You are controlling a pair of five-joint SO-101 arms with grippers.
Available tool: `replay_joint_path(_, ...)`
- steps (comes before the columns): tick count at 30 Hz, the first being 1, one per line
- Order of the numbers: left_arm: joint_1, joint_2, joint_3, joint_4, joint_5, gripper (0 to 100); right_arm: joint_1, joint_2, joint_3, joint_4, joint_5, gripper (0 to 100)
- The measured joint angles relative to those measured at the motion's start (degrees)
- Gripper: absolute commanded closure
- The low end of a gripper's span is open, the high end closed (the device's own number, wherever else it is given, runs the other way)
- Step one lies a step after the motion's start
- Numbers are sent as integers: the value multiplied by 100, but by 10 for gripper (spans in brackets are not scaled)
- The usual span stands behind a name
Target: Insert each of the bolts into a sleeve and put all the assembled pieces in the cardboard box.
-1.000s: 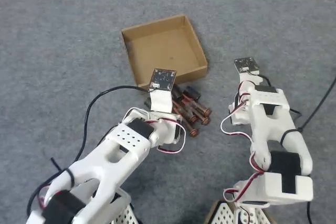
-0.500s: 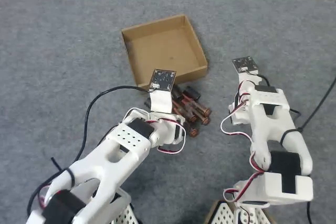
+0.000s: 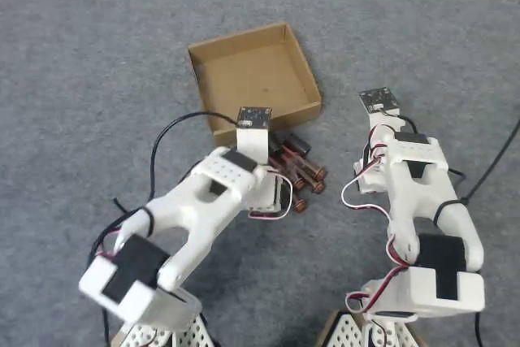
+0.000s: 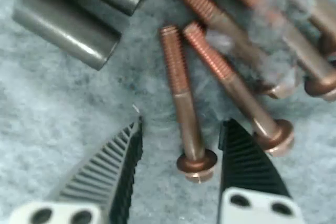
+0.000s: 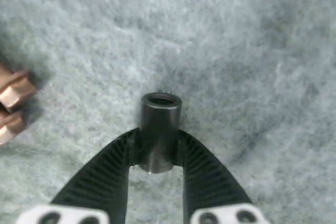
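Copper bolt (image 4: 181, 93) lengthwise between parted left hand (image 4: 181, 125), head toward wrist

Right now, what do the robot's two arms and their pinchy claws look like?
The left arm and right arm are chunky white plastic with black patches, looping red-and-white wires and a black cable. The left gripper and right gripper have black ridged fingers on white bases with small holes.
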Motion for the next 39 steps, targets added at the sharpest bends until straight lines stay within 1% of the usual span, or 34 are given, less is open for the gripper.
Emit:
replay_joint_path(3,26,167,-264,246,-35,991,0,0,0,0,0,993)
replay_joint_path(5,105,167,-360,360,-387,982,0,0,0,0,0,993)
replay_joint_path(11,281,53,-299,862,-2435,981,0,0,0,0,0,993)
replay_joint_path(16,-53,-457,9,932,-4404,978,0,0,0,0,0,993)
replay_joint_path(19,-220,-958,211,958,-5116,972,0,0,0,0,0,993)
replay_joint_path(21,-237,-1327,396,976,-5459,930,0,0,0,0,0,992)
replay_joint_path(22,-237,-1486,466,985,-5574,893,0,0,0,0,0,992)
replay_joint_path(24,-246,-1776,571,1002,-5609,810,0,0,0,0,0,992)
replay_joint_path(25,-246,-1890,607,1020,-5512,778,0,0,0,0,0,992)
replay_joint_path(27,-273,-2075,677,1020,-5099,761,0,0,0,0,0,992)
replay_joint_path(31,-360,-2286,695,1029,-3982,825,0,0,0,0,0,992)
replay_joint_path(36,-360,-2787,818,1073,-2681,980,0,0,0,0,0,992)
replay_joint_path(37,-360,-2945,879,1090,-2444,996,0,0,0,0,0,992)
replay_joint_path(39,-360,-3358,1090,1099,-2075,983,0,0,0,0,0,992)
